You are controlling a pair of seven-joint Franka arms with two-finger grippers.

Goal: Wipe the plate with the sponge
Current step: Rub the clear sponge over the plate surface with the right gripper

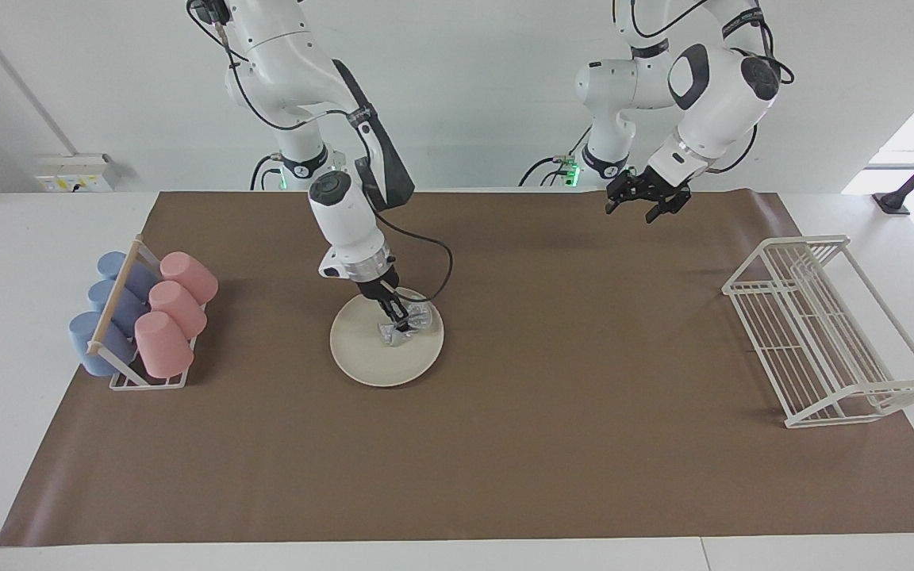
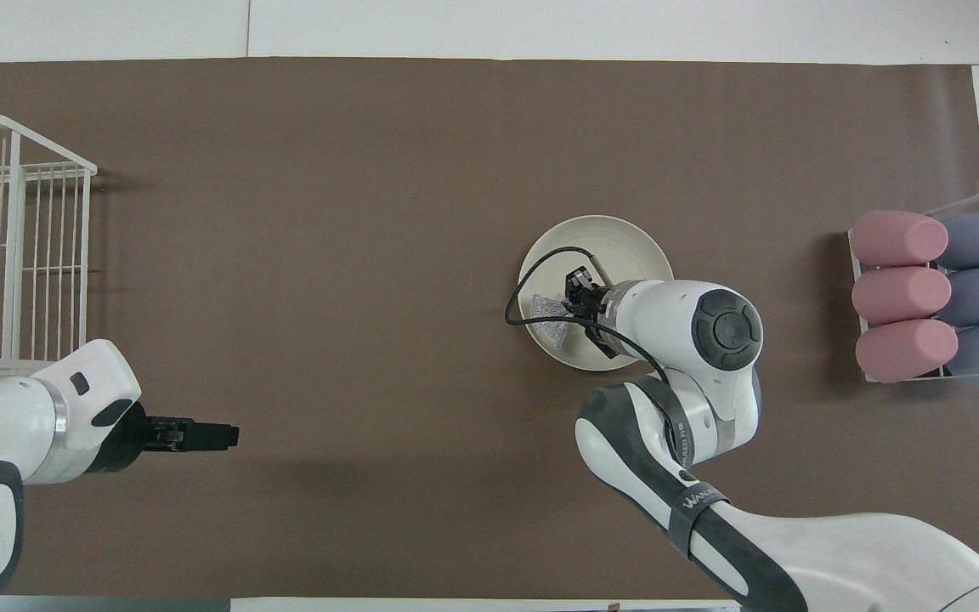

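Observation:
The cream-white plate [image 1: 370,361] lies on the brown mat, toward the right arm's end of the middle; in the overhead view [image 2: 600,238] the arm covers part of it. The silvery mesh sponge [image 1: 417,319] rests on the plate, on the part nearer to the robots. It also shows in the overhead view [image 2: 547,321]. My right gripper [image 1: 400,323] points down and is shut on the sponge, pressing it on the plate; from above [image 2: 573,308] its wrist hides the fingers. My left gripper [image 1: 631,210] is open and empty, and waits raised over the mat's edge by the robots [image 2: 222,435].
A rack of pink and blue cups [image 1: 144,317] lying on their sides stands at the right arm's end [image 2: 936,297]. A white wire rack [image 1: 830,329] stands at the left arm's end [image 2: 14,238]. The brown mat [image 1: 552,444] covers the table.

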